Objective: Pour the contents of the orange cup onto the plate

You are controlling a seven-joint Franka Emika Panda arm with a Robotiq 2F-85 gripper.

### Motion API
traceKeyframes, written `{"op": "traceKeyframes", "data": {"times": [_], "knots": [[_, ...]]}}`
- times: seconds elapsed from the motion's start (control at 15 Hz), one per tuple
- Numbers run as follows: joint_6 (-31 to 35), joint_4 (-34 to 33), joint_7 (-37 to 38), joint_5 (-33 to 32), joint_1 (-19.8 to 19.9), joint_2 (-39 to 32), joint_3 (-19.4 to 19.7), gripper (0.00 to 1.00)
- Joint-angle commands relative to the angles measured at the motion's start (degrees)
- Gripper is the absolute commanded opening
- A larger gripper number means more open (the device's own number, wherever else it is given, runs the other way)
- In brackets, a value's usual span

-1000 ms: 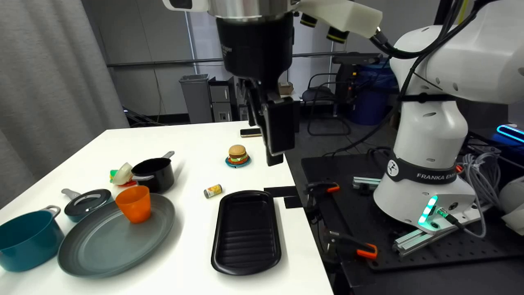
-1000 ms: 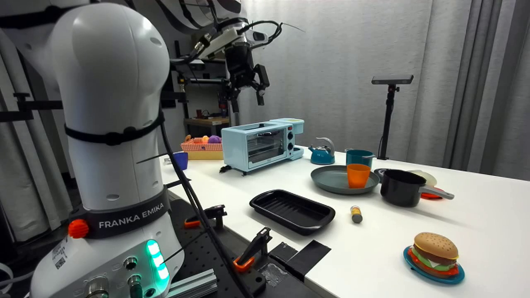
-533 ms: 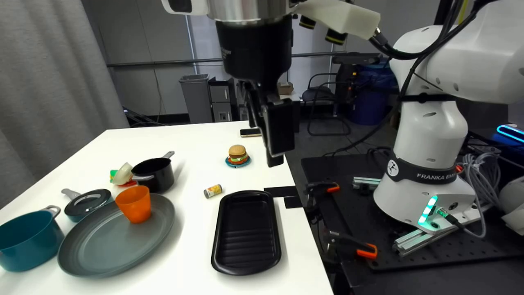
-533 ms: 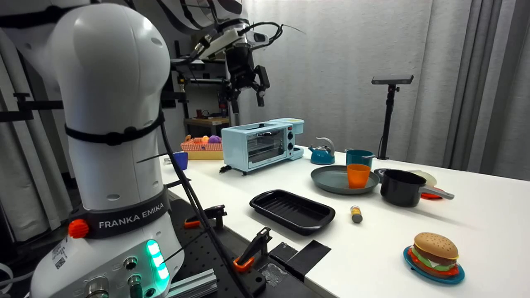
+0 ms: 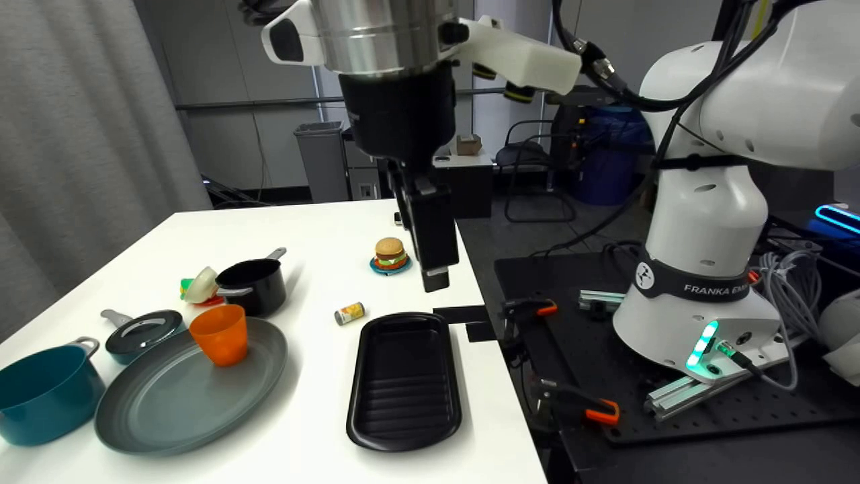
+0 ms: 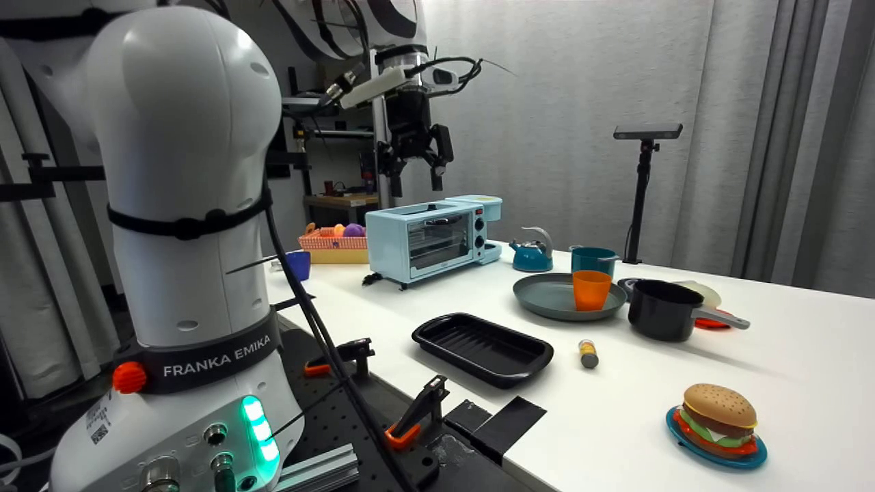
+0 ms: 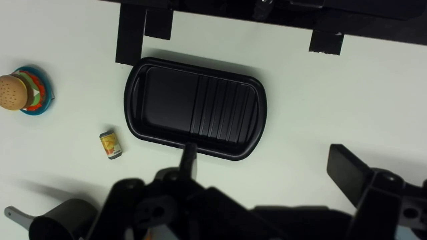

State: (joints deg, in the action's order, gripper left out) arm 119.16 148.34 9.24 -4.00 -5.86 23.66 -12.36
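a black pot (image 5: pixel 259 290) and teal pot (image 5: pixel 50 396) were seen beside the grey plate (image 5: pixel 178 407), the orange cup (image 5: pixel 220 337) upright on it; claw (image 6: pixel 416 184) spread wide.

open air above orange cup (image 5: pixel 220 339); black pot (image 5: pixel 267 296), lidded pan (image 5: pixel 144 336) close beside plate (image 5: pixel 178 407).

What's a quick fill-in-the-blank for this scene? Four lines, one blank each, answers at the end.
1. In both exterior views, the cup resting on the large plate is coloured ____.
2. The open gripper is holding ____.
3. In the wrist view, the ridged tray is coloured ____.
4. The small can lies on its ____.

Missing words: orange; nothing; black; side.
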Motion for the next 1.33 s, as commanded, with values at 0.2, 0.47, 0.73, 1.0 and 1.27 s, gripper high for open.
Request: {"op": "traceKeyframes", "data": {"times": [0.2,0.47,0.73,1.0,1.27], "knots": [[9.83,1.39,-0.56,1.11,0.72,-6.50,3.94,1.00],[14.25,-0.07,-0.42,-1.28,2.19,-12.66,5.22,1.00],[15.92,-2.53,-2.06,-0.73,2.47,-17.81,6.77,1.00],[14.94,-2.10,-1.70,-0.37,2.02,-17.79,6.96,1.00],[14.94,-2.66,-1.74,-0.36,2.00,-18.42,7.01,1.00]]}}
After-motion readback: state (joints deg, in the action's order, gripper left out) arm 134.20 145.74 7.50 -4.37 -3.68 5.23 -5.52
